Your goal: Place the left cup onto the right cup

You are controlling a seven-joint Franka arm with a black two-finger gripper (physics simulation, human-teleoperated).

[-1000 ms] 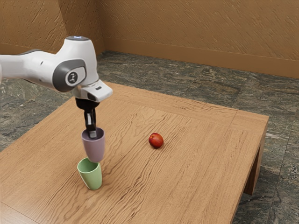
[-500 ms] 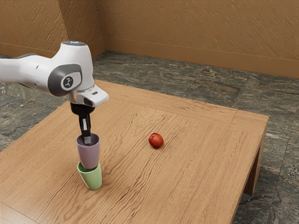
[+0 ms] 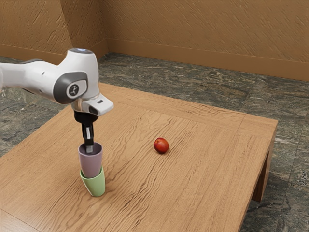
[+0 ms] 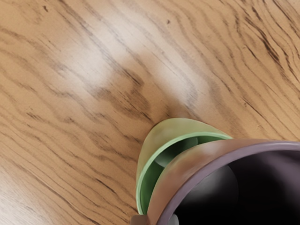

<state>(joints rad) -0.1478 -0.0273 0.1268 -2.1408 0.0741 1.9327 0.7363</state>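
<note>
A purple cup (image 3: 90, 162) stands upright with its lower part inside a green cup (image 3: 95, 183) near the table's front corner, at the exterior view's left. My gripper (image 3: 88, 146) points straight down over them, and its fingers pinch the purple cup's rim. In the wrist view the purple cup (image 4: 225, 187) is right under my hand. It sits inside the green cup's rim (image 4: 173, 136), a little off-centre.
A small red apple (image 3: 161, 145) lies on the wooden table (image 3: 203, 183), well off to the exterior view's right of the cups. The table's edges run along the left, the back and the right. A stone floor surrounds it.
My hand has moved toward the exterior view's left and come down with the purple cup. The cup went from hanging above the green cup to sitting inside it.
</note>
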